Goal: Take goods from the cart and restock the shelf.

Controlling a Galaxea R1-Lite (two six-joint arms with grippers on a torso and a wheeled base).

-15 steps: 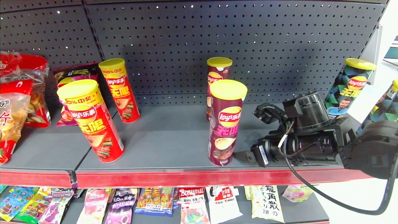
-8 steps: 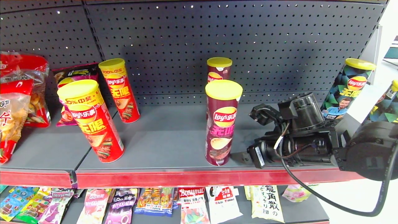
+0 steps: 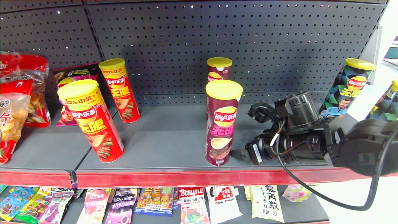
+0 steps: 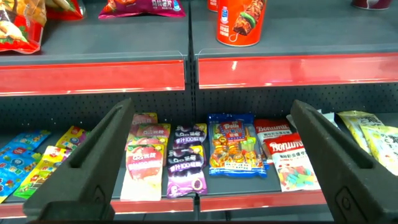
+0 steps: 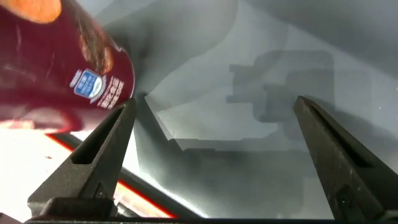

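Here the maroon can (image 3: 222,124) stands upright at the centre of the head view, near the red front lip of the shelf (image 3: 161,146), with nothing gripping it. The right gripper (image 3: 238,154) lies just right of its base, jaws spread wide over bare shelf. The left gripper (image 4: 205,162), also spread wide, faces the snack packets (image 4: 233,146) on the lower tier (image 4: 261,200).

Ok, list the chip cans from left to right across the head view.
Front red can, back red can, front maroon can, patterned can, second patterned can at the right edge. Back maroon can omitted: it overlaps the front one.
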